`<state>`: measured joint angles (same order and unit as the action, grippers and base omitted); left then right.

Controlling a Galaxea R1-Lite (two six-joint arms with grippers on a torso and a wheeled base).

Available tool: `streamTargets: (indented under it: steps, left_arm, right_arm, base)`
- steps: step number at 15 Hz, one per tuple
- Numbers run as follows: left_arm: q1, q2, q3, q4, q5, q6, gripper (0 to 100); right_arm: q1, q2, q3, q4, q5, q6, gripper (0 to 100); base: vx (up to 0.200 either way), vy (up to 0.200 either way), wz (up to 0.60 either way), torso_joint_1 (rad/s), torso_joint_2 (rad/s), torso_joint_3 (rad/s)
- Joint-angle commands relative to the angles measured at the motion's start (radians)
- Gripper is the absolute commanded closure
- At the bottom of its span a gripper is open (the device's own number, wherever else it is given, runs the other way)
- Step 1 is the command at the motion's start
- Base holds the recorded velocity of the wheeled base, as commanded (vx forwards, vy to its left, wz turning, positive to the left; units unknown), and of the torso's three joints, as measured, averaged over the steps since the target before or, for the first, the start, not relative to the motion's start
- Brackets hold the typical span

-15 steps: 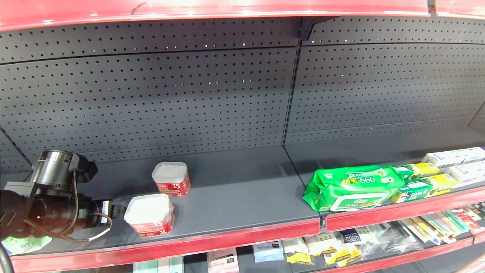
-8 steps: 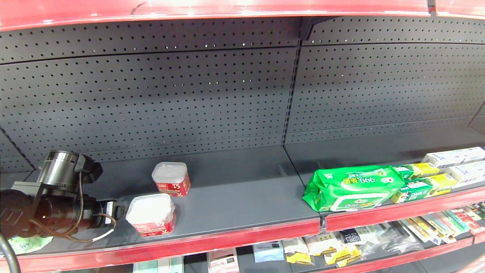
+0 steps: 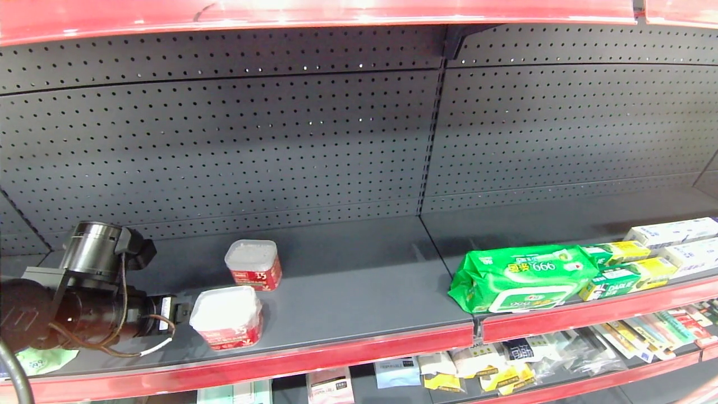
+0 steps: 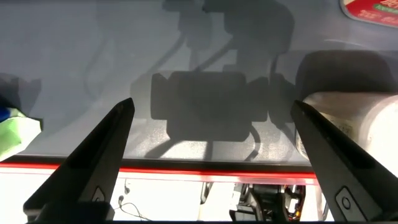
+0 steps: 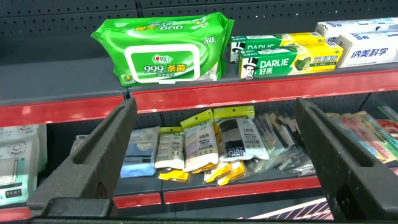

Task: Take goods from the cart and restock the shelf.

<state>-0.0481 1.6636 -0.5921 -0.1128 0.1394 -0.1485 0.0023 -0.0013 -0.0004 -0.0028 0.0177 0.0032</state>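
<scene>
Two white-lidded tubs with red labels stand on the grey shelf [image 3: 348,280]: a front tub [image 3: 226,317] near the red front edge and a back tub [image 3: 253,264] behind it. My left gripper [image 4: 212,104] is open just above the shelf, at the front tub's left side. That tub [image 4: 351,121] lies outside one finger [image 4: 323,149], touching or nearly so, and nothing is between the fingers. My right gripper [image 5: 214,102] is open and empty, facing the shelf front below a green wipes pack [image 5: 161,50].
The green wipes pack [image 3: 521,278] and toothpaste boxes [image 3: 628,269] lie on the right shelf section. A green package [image 3: 39,359] sits at the far left edge. Packets lie on the lower shelf. Bare shelf lies between the tubs and the wipes.
My left arm has shifted slightly to the right, and the front tub has slid a little to the right with it. The back tub and the goods on the right have not moved.
</scene>
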Motion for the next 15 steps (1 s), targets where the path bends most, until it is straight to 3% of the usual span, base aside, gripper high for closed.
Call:
streamTargets:
  steps: [1,15]
  left_arm:
    - [-0.001,0.005,-0.005,-0.001,0.000,0.000,0]
    - [-0.006,0.018,-0.021,-0.002,0.000,0.000,0]
  right_arm:
    - [0.001,0.001,-0.001,0.000,0.001,0.000,0]
    - [0.001,0.001,0.000,0.000,0.001,0.000,0]
  base:
    - [0.000,0.000,0.00,0.000,0.00,0.000]
    - [0.000,0.000,0.00,0.000,0.00,0.000]
